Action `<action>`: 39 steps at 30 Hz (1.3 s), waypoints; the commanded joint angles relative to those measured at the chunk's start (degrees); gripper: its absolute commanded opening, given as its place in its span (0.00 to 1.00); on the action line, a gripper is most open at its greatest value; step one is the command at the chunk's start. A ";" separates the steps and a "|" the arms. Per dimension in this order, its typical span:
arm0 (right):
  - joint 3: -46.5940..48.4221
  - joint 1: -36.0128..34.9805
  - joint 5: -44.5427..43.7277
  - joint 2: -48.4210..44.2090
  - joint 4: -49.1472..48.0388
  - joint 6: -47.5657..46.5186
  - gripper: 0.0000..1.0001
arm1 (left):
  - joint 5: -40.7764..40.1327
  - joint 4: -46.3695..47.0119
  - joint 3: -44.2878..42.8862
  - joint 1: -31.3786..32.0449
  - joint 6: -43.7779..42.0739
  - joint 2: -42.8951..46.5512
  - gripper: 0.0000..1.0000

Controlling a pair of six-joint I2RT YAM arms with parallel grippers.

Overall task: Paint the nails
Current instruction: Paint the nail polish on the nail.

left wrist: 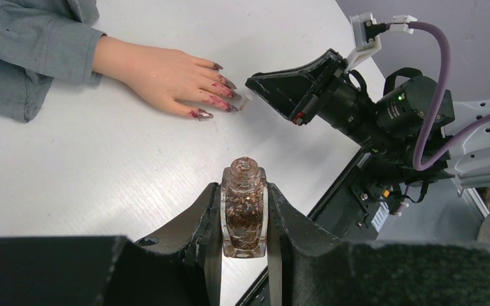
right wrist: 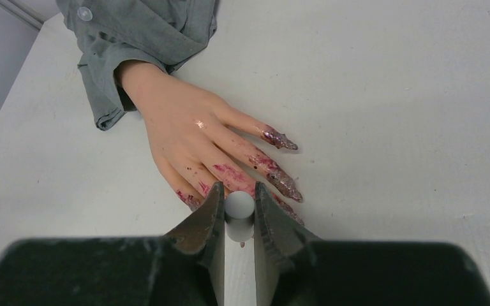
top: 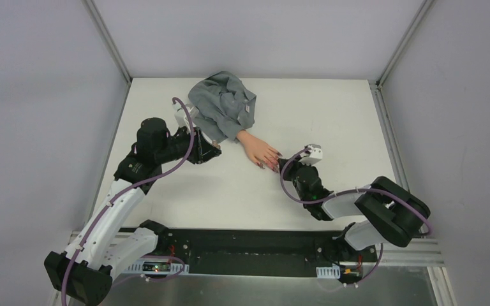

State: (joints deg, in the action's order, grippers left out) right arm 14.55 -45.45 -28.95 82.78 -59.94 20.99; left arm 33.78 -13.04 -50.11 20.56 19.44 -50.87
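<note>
The right gripper (right wrist: 238,191) covers the white cap's (right wrist: 239,205) lower end and the nearest nails (right wrist: 285,185); the sleeve (right wrist: 140,38) runs off the top edge.

Long pointed nails (right wrist: 279,138), glittery purplish-red, possibly wet, tipping fake hand (right wrist: 185,127) palm-down on table (right wrist: 389,76).

Black-and-white arms (top: 111,210), purple cables (left wrist: 445,64), apparently green light (left wrist: 397,97)

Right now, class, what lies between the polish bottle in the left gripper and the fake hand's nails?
Only bare white table, seen in the left wrist view between bottle and nails.
</note>
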 commanded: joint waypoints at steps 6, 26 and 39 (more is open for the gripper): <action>2.41 0.76 0.07 2.09 -4.88 -1.16 0.00 | -0.66 0.92 -1.22 -0.17 -1.10 0.25 0.00; 2.93 1.41 0.29 6.24 -7.68 -1.04 0.00 | -0.59 0.82 -1.31 -0.17 -1.13 -0.10 0.00; 2.88 1.58 0.19 8.21 -8.77 -0.87 0.00 | -0.51 0.78 -1.31 -0.16 -1.13 -0.27 0.00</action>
State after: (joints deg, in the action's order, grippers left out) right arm 16.01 -44.10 -28.84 90.11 -64.95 20.32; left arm 33.76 -13.26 -50.11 20.56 19.40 -51.13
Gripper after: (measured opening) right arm 0.164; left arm 0.248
